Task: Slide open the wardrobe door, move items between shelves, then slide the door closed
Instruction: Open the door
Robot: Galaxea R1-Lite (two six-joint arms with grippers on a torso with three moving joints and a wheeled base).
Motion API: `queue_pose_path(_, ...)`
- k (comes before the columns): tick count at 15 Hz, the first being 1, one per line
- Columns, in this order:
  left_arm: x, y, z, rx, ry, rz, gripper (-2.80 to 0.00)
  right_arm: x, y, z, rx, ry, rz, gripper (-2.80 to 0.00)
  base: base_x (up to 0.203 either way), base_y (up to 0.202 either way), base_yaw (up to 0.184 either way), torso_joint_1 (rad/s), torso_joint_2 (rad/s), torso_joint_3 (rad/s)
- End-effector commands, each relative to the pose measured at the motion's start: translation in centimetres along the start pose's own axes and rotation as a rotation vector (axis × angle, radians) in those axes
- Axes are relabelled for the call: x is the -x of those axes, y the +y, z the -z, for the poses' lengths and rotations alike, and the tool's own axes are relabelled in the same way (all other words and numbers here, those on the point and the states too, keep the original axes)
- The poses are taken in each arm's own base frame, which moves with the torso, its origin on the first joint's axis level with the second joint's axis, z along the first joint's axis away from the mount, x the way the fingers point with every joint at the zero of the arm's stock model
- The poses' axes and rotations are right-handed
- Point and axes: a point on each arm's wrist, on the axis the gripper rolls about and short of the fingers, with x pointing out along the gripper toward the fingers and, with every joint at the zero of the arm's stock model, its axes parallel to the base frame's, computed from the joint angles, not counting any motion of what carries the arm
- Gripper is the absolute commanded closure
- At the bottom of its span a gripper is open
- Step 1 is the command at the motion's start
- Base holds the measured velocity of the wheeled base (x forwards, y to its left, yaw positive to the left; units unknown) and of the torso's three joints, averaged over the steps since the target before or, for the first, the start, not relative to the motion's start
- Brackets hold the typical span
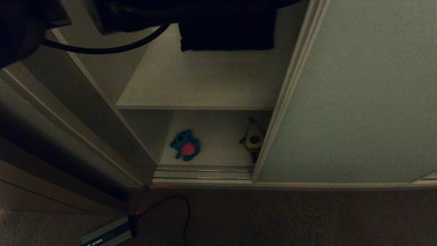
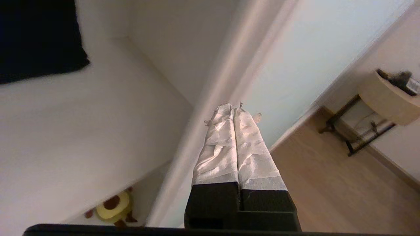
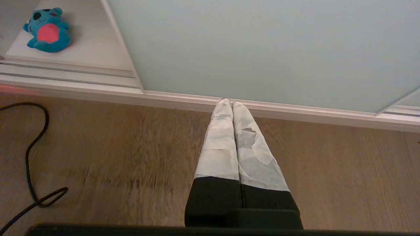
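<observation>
Dim wardrobe interior, door slid aside: teal monster (image 1: 185,145) and avocado (image 1: 253,138) lie on the lower shelf (image 1: 218,136), avocado beside the sliding wardrobe door (image 1: 348,95), its long axis running front to back. Left gripper (image 2: 235,109), closed and empty, should open before descending; right gripper (image 3: 228,103) hangs closed, empty.

We see our right gripper (image 3: 232,104) with its taped fingers pressed together, hanging above the wooden floor (image 3: 131,157) near the sliding wardrobe door (image 3: 262,49). Beside the door's edge, the teal monster (image 3: 47,31) lies on an off-white shelf (image 3: 95,42). A black cable (image 3: 29,154) loops across the floor.
</observation>
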Motion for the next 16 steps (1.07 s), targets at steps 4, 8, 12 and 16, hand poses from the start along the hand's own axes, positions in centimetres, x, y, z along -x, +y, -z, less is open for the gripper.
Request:
queue_pose_path(4, 6.5, 5.6, -5.0, -0.059, -0.064, -0.303, 0.0, 0.0, 0.0, 0.1, 0.0, 0.006, 0.0, 0.0, 0.0, 0.0, 0.0, 0.0, 0.0, 0.0)
queue_pose_path(8, 15.8, 9.2, -4.0, -0.142, 0.073, -0.643, 0.0, 0.0, 0.0, 0.1, 0.0, 0.005, 0.0, 0.0, 0.0, 0.0, 0.0, 0.0, 0.0, 0.0)
queue_pose_path(12, 26.0, 7.3, 1.5, -0.177, 0.205, -0.861, 0.0, 0.0, 0.0, 0.1, 0.0, 0.005, 0.0, 0.0, 0.0, 0.0, 0.0, 0.0, 0.0, 0.0)
queue_pose_path(16, 33.9, 2.7, 10.2, -0.186, 0.306, -0.924, 0.0, 0.0, 0.0, 0.1, 0.0, 0.005, 0.0, 0.0, 0.0, 0.0, 0.0, 0.0, 0.0, 0.0)
